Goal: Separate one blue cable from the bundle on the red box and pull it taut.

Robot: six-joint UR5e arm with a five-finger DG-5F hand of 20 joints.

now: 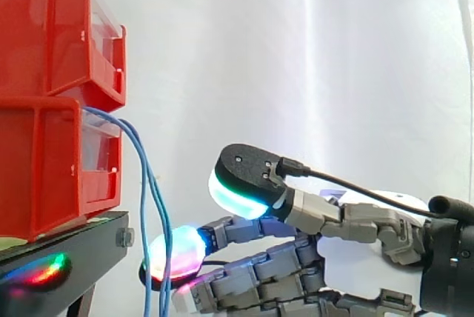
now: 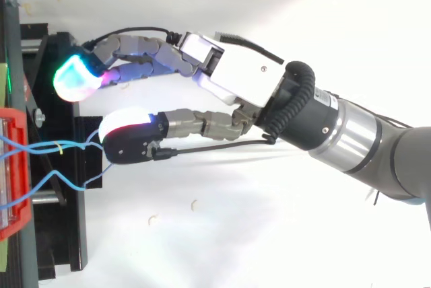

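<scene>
Several thin blue cables (image 1: pixel 141 147) come out of the lower red bin (image 1: pixel 44 161) and hang down past the edge of the black stand (image 1: pixel 74 247). From above, the blue cables (image 2: pixel 74 145) fan out from the red bin (image 2: pixel 13 167) toward my hand (image 2: pixel 236 73). The hand (image 1: pixel 296 258) reaches in from the right with its thumb and fingers apart and partly bent. Its magenta-red fingertip (image 1: pixel 178 254) is right beside the hanging cables, low down. The thumb's white-cyan pad (image 1: pixel 237 191) is higher and stands apart from them. Nothing is pinched between thumb and fingers.
A second red bin (image 1: pixel 52 28) is stacked on the lower one. The black stand (image 2: pixel 60 234) runs along the left edge under the bins. A white curtain is behind, and a white surface lies below the arm.
</scene>
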